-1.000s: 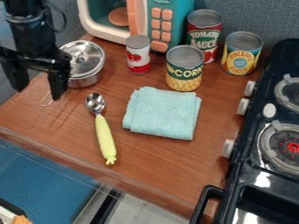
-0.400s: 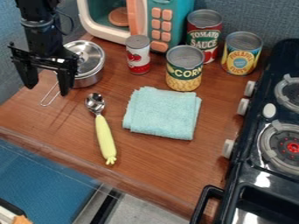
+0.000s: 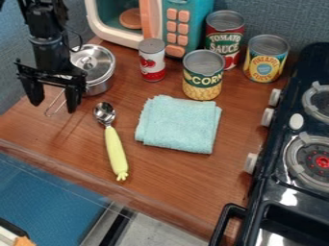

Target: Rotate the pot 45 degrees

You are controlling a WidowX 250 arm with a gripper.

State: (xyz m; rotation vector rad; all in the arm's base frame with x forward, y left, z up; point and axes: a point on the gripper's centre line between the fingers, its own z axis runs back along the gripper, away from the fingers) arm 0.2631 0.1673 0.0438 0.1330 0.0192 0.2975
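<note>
My black gripper (image 3: 54, 106) hangs at the upper left with its two fingers spread apart and the wire handle of the pot showing between them. The silver pot (image 3: 99, 86) with its lid stands just right of and behind the gripper, near the back left of the wooden counter. Its thin handle (image 3: 56, 106) points toward the front left. Part of the pot's left side is hidden behind the gripper and arm. Whether a finger touches the handle, I cannot tell.
A spoon with a yellow-green handle (image 3: 116, 153) lies in front of the pot, left of a folded teal cloth (image 3: 179, 124). A small red-and-white can (image 3: 152, 60), a corn can (image 3: 202, 77) and a toy microwave (image 3: 183, 24) stand behind. The stove (image 3: 289, 178) is at right.
From the far left edge, the gripper has shifted right, most of it in the first half second; lately it has also come slightly lower in the view. The pot has not visibly moved.
</note>
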